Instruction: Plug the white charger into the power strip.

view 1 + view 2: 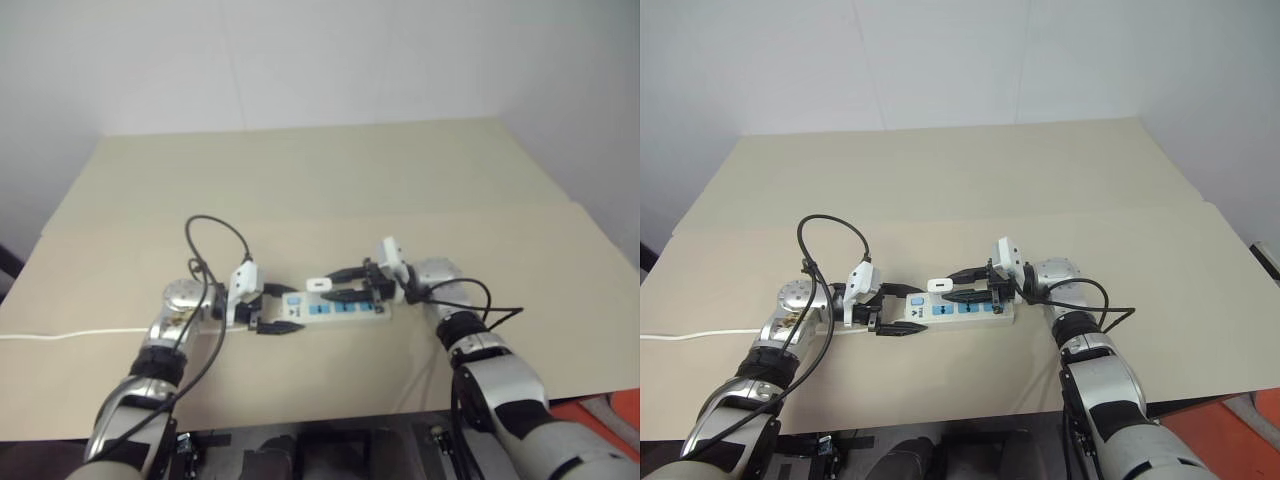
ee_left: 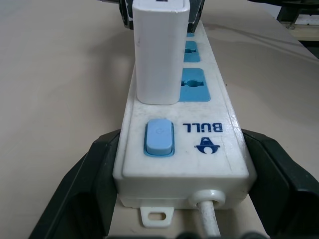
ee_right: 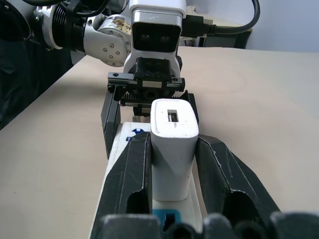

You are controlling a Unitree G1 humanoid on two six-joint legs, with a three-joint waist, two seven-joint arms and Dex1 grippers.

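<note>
My right gripper is clamped on the white charger — upright, seated on the power strip; left gripper pinches its switch end.

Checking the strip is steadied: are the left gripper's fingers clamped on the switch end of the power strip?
Yes, the left gripper's fingers press both sides of the power strip beside its blue switch.

On the tan counter the power strip lies crosswise, its thin cord running off toward the left edge. The left gripper clamps the strip's switch end. The right gripper pinches the white charger, which stands upright on the strip near that end.
</note>
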